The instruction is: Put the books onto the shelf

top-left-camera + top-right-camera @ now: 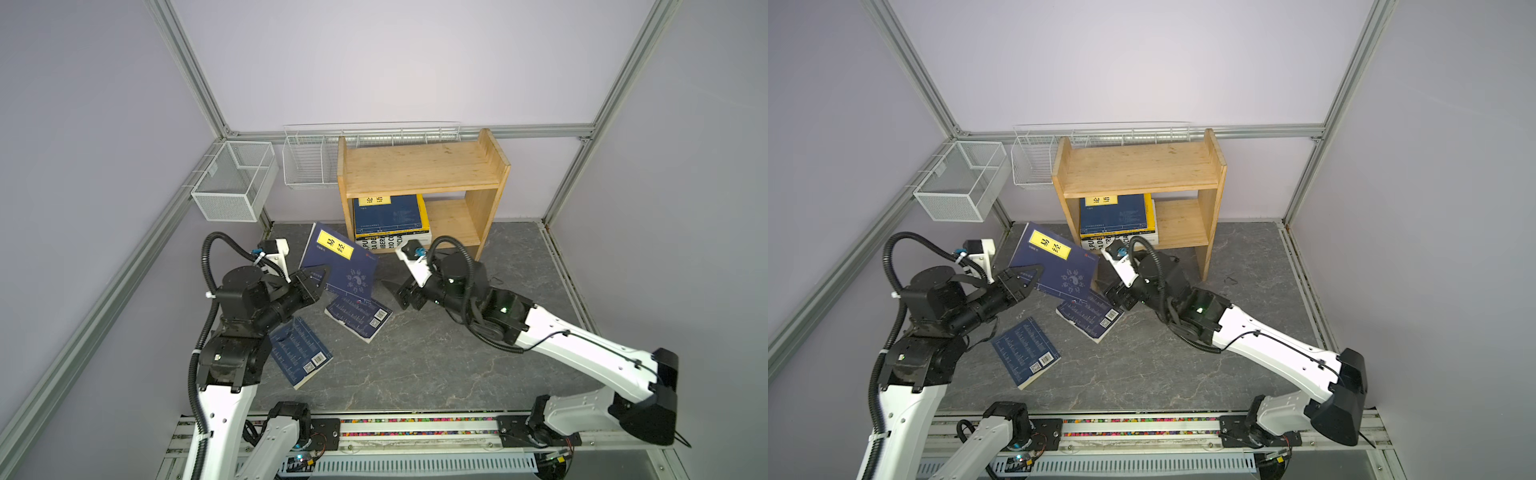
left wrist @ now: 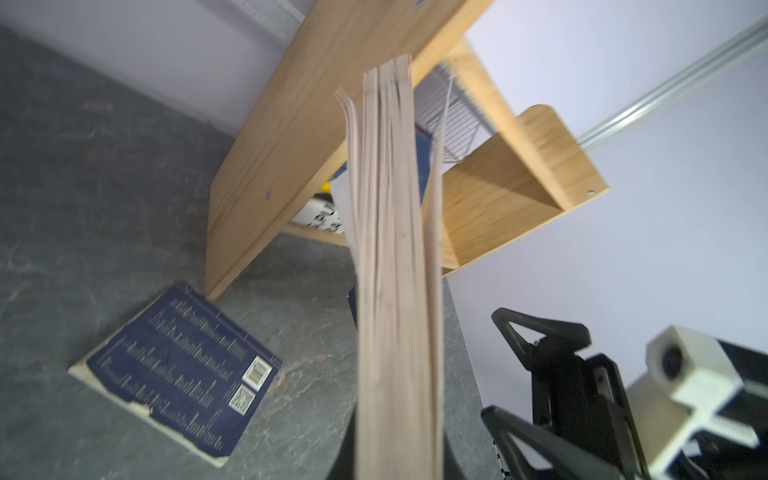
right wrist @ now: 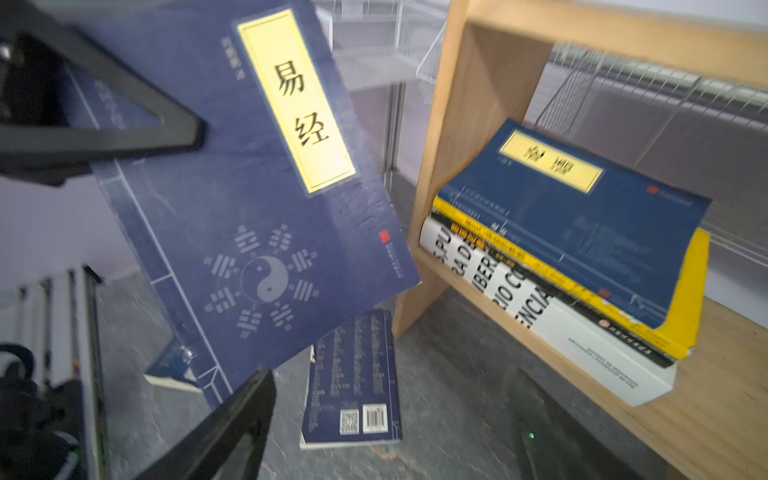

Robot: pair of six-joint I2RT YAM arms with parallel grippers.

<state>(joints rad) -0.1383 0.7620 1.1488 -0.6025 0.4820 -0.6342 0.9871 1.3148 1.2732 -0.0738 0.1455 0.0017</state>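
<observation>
Fanned page edges of the lifted navy book (image 2: 395, 249) fill the left wrist view. By my reckoning the task is about half done. At least 3 books lie stacked flat on the lower tier of the shelf (image 1: 424, 166): the shelved navy book (image 1: 388, 214) over the yellow book (image 3: 698, 291) over the thick white book (image 3: 582, 345). Its upper tier is bare. 2 more lie face down on the surface (image 1: 457, 353): the loose book by the shelf (image 1: 358, 318) and the loose book by the left arm (image 1: 300, 353). Left jaws are pressed together on the lifted navy book's lower corner, holding it tilted in the air just before the shelf's left panel. Right jaws stand spread wide and empty, just beside that book.
</observation>
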